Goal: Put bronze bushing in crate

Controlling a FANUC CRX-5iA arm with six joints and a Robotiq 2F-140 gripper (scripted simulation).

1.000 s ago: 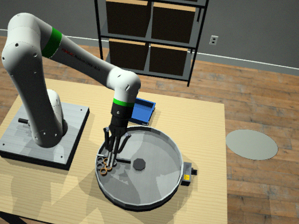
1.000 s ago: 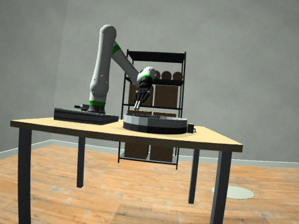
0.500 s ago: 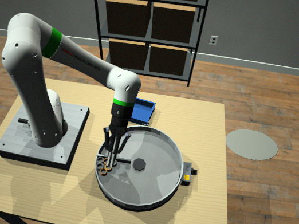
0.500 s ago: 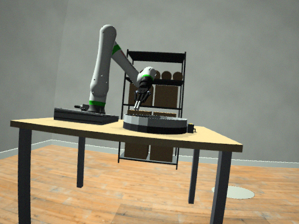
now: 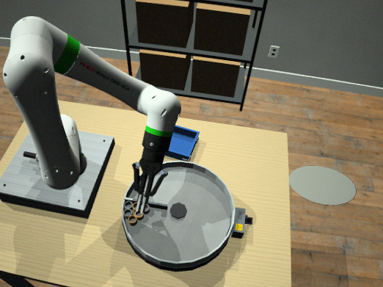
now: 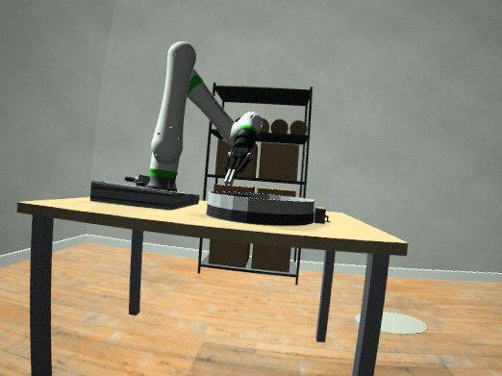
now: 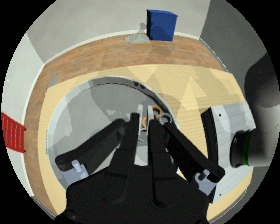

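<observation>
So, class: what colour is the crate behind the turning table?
The crate is blue, clearest in the top view.

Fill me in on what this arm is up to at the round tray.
The arm has its gripper lowered into the turning table, fingers nearly shut, right at a cluster of bushings near the rim. Some rings are bronze, some grey. Whether a bronze one is pinched between the fingertips is too small to tell. The blue crate sits on the wooden table behind the turning table, and no bushing shows in the part of it that is visible.
</observation>
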